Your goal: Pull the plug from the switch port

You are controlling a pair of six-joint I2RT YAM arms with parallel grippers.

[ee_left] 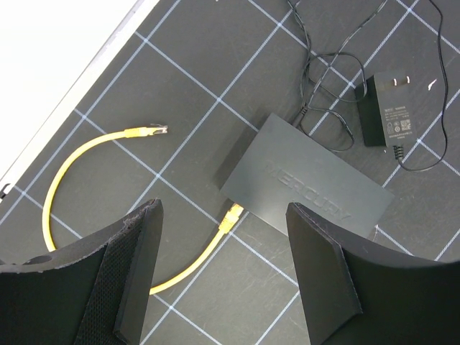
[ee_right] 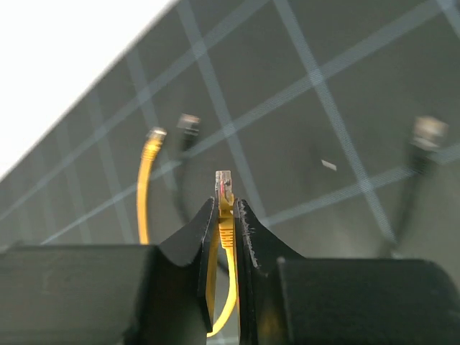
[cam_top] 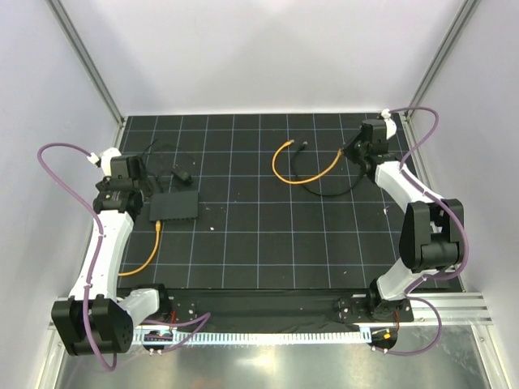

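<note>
The switch (cam_top: 174, 206) is a flat black box left of centre; it also shows in the left wrist view (ee_left: 309, 190). A yellow cable (cam_top: 148, 253) is plugged into its near edge by a yellow plug (ee_left: 233, 215); its other end (ee_left: 153, 130) lies free on the mat. My left gripper (ee_left: 223, 241) is open and empty, hovering above the mat just short of that plug, beside the switch in the top view (cam_top: 136, 194). My right gripper (cam_top: 355, 151) is shut on the plug (ee_right: 225, 188) of a second yellow cable (cam_top: 302, 180) at the far right.
A small black power adapter (cam_top: 180, 173) on a thin tangled wire lies behind the switch, also in the left wrist view (ee_left: 388, 115). A black cable (cam_top: 328, 191) lies by the second yellow cable; its plugs (ee_right: 188, 123) rest on the mat. White walls enclose the mat.
</note>
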